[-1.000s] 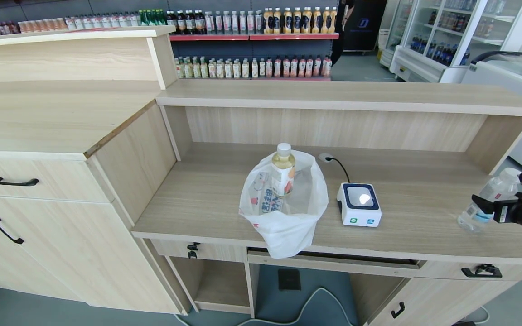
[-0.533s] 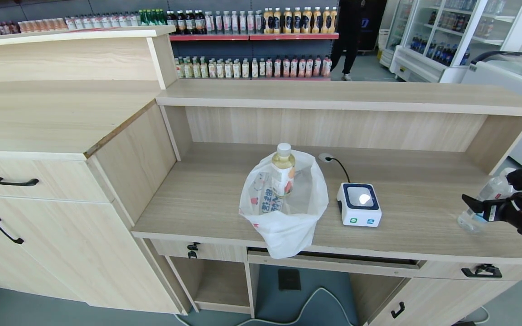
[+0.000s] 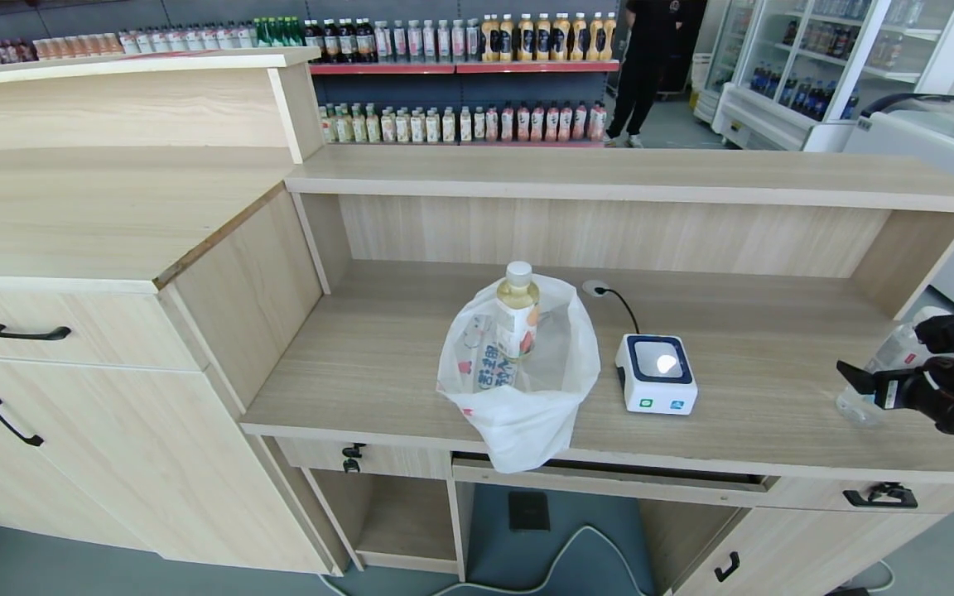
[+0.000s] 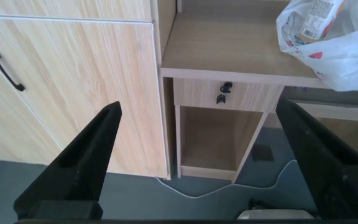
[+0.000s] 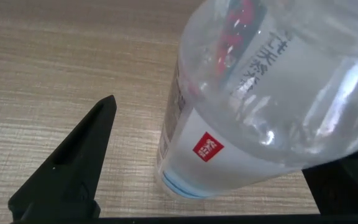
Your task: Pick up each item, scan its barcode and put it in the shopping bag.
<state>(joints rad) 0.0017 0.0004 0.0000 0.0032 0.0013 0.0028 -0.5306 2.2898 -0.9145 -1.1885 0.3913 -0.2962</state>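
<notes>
Water bottle [image 3: 898, 352] near right edge of counter [image 3: 758, 356], right claw [image 5: 229, 134] spread loosely around it, left claw [image 4: 199, 107] spread wide before cabinet [image 4: 73, 74]

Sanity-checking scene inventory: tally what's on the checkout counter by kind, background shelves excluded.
Shopping bag: 1
Scanner: 1
Bottles: 2 (drink bottle in the bag, water bottle outside it)
Total: 4

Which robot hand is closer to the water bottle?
Right. The right gripper is around the water bottle at the counter's right end; the left gripper hangs high before the counter's left side, far away.
</notes>
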